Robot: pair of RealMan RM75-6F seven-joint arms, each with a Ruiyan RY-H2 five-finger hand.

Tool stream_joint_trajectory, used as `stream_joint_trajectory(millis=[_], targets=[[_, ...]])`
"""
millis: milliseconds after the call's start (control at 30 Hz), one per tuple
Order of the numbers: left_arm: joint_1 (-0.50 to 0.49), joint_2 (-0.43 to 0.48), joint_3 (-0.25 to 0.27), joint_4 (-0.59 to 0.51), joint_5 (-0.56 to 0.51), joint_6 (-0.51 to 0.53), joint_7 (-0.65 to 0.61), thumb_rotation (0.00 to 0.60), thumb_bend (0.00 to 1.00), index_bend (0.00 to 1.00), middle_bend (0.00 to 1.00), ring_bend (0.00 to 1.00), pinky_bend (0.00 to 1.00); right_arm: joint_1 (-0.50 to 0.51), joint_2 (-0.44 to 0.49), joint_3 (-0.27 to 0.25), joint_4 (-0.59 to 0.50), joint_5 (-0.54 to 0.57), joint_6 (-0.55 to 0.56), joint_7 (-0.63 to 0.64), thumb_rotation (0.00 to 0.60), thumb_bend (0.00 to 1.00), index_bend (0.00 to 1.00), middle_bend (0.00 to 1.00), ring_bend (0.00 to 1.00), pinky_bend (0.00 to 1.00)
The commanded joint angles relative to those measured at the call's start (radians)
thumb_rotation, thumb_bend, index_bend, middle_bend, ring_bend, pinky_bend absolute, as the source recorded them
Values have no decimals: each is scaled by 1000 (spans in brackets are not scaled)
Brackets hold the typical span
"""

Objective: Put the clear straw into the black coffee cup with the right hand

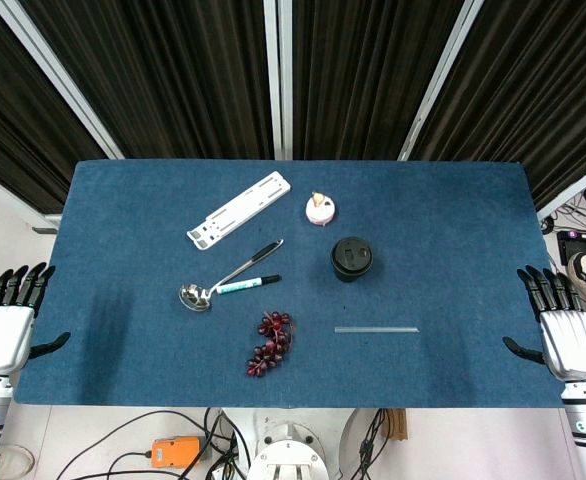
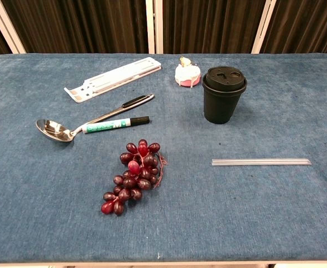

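Nothing is held yet: the right hand [image 1: 571, 340] rests off the table's [image 1: 453, 210] right edge with fingers spread and empty, and the left hand [image 1: 5, 330] mirrors it on the other side. The straw [image 2: 261, 162] lies flat near the front edge, well apart from the right hand and toward the middle. The cup [image 2: 224, 95] stands upright, lid on, just behind it, so I judge a short lift would suffice.

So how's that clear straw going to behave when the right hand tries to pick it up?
The clear straw looks thin and round, so it probably rolls if nudged. It lies flat on the blue cloth, leaving fingers little to catch. Likely very light and easily squashed.
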Motion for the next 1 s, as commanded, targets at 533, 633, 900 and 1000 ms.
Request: stream_joint_trajectory(millis=[533, 633, 900, 1000], targets=[[15, -20, 7, 16, 24, 32, -18, 600, 57, 18, 57, 5, 0, 153, -113, -22, -117, -98, -219, -265, 600, 228, 153, 173, 124, 240], [18, -25, 7, 26, 25, 37, -24, 600, 57, 21, 57, 5, 0, 202, -183, -9, -119, -42, -311, -381, 600, 229, 200, 177, 138, 272], [20, -38, 7, 48, 23, 34, -41, 600, 58, 22, 57, 6, 0, 279, -363, 15, -30, 53, -408, -553, 600, 291, 350, 186, 143, 292], [20, -42, 8, 55, 23, 32, -45, 600, 58, 22, 57, 6, 0, 300, -418, 21, 10, 73, -419, -570, 600, 354, 430, 196, 145, 314]])
